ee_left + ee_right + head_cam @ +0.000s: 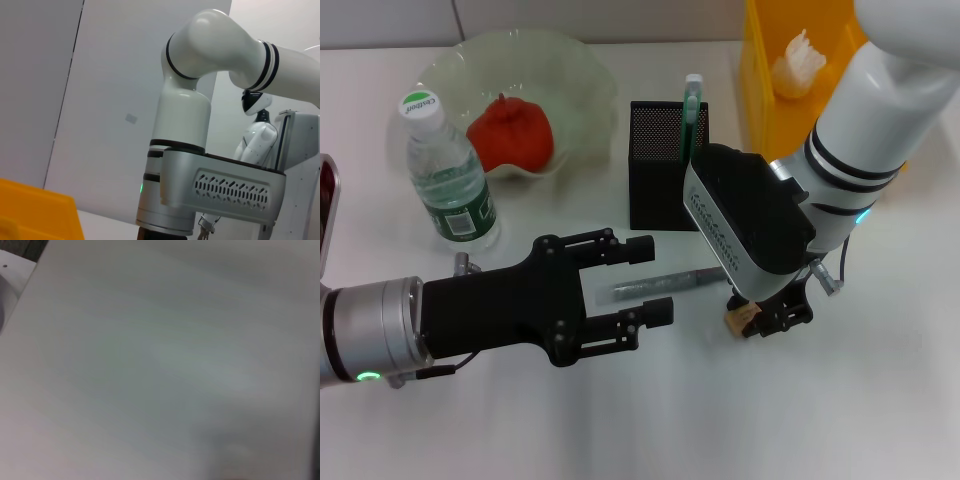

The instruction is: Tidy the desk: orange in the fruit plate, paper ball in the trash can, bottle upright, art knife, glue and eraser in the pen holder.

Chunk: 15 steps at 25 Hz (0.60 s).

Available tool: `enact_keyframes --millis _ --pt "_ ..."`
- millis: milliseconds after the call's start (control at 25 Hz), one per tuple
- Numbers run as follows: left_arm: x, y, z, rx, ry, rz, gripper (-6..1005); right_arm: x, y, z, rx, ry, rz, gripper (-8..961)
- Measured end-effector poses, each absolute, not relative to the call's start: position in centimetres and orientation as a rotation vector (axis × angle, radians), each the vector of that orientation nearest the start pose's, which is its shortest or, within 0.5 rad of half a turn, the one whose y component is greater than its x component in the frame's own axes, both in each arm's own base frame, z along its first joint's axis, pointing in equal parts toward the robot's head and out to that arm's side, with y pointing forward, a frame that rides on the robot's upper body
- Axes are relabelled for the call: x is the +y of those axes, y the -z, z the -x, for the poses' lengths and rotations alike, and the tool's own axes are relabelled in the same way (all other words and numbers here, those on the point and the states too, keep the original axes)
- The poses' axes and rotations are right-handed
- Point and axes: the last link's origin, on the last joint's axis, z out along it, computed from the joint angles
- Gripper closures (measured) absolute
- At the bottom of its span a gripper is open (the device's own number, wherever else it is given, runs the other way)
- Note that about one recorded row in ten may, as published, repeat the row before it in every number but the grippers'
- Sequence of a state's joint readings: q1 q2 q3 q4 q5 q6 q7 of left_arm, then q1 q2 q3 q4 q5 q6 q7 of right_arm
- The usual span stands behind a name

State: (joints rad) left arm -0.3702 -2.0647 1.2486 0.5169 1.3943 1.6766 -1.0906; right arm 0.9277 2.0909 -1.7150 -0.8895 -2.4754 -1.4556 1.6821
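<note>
Two arms in the head view. Left end effector (pixel 642 282), black, hovers well above the white table (pixel 740 420), fingers spread wide, nothing between them, pointing toward the grey art knife (pixel 665 283) that lies flat on the table just past its fingertips, in front of the black mesh pen holder (pixel 665 178).

Right end effector (pixel 772 316) is down at the table beside the knife's far end, fingers pinched on a small tan eraser (pixel 737 319) that sits at table level; can't tell if it's lifted clear.

Green-and-white glue stick (pixel 691 115) stands upright inside the pen holder. Clear plastic water bottle with green label (pixel 448 178) stands upright to the robot's left, just beside the translucent wavy-edged fruit plate (pixel 570 80). Orange-red fruit (pixel 511 133) rests in that plate. White crumpled paper ball (pixel 798 65) sits inside the yellow trash can (pixel 765 95), behind the right arm.

Left wrist view: only the right arm's white links, a corner of the yellow bin and another white robot in the background. Right wrist view: blank pale surface, nothing to make out.
</note>
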Motion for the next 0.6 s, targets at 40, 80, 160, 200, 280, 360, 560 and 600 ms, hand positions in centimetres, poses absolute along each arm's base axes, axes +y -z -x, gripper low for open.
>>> enact_keyframes --millis 40,80,160,200,280,360,560,600 --pt "26.1 4.0 24.0 -0.387 1.172 2.806 337 35.2 9.0 -14.9 -0.63 0.972 3.093 640" --pt "26.1 4.0 24.0 -0.387 1.172 2.806 337 35.2 9.0 -14.9 -0.627 0.969 3.093 658" --pt "26.1 4.0 23.9 -0.386 1.172 2.806 337 35.2 8.9 -14.8 -0.615 0.952 3.092 694" --pt "26.1 4.0 23.9 -0.386 1.172 2.805 337 35.3 8.7 -14.7 -0.6 0.934 3.089 694" --pt "26.2 4.0 23.9 -0.386 1.172 2.805 337 35.3 8.3 -14.2 -0.56 0.882 3.085 694" --pt "26.2 4.0 23.9 -0.386 1.173 2.803 337 35.3 7.3 -13.4 -0.517 0.776 3.081 694" --pt "26.3 3.7 24.0 -0.385 1.183 2.785 337 35.1 4.0 -12.0 -0.404 0.398 3.04 694" --pt "26.3 3.7 24.0 -0.384 1.185 2.784 337 35.0 3.4 -11.9 -0.382 0.34 3.026 694"
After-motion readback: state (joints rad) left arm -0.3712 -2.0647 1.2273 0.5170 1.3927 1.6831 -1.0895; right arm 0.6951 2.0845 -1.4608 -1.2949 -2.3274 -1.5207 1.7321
